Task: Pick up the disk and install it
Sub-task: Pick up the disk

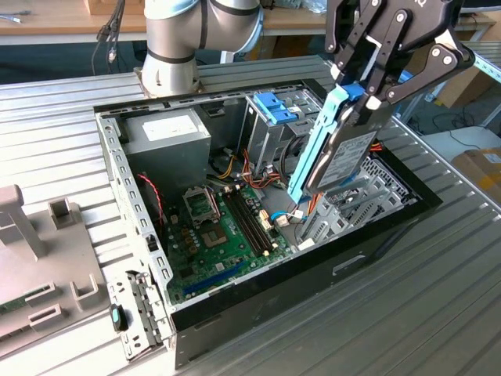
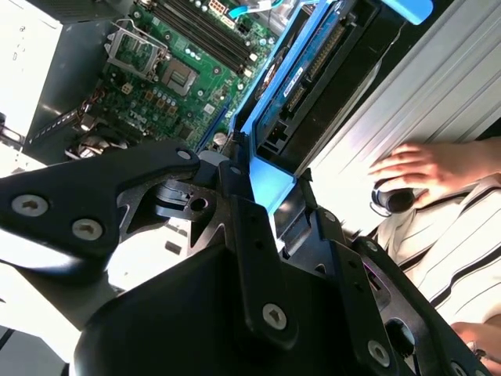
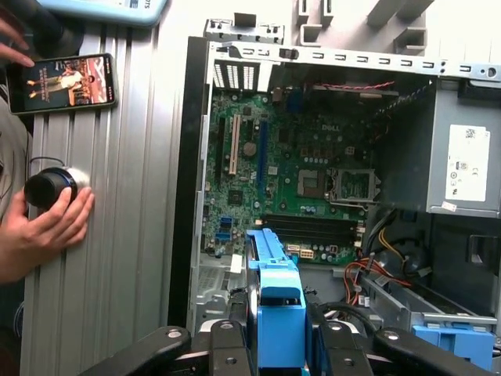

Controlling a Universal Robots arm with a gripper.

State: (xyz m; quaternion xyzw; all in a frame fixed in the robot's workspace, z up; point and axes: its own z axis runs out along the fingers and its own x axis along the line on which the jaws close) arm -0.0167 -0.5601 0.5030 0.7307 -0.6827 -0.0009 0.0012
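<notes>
Disk, flat grey metal, blue-railed, in black claw

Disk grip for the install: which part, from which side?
Likely the short top end, from above. The gripper is shut there on the blue rail frame. The disk hangs on edge, tilted, so its lower end stays free, pointing into the open case.

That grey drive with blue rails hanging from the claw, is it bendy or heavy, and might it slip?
Probably stiff: the disk hangs straight from its top end without sagging. Likely dense for its size, being a metal body. It might slip, since the gripper clamps only the smooth blue rail end.
</notes>
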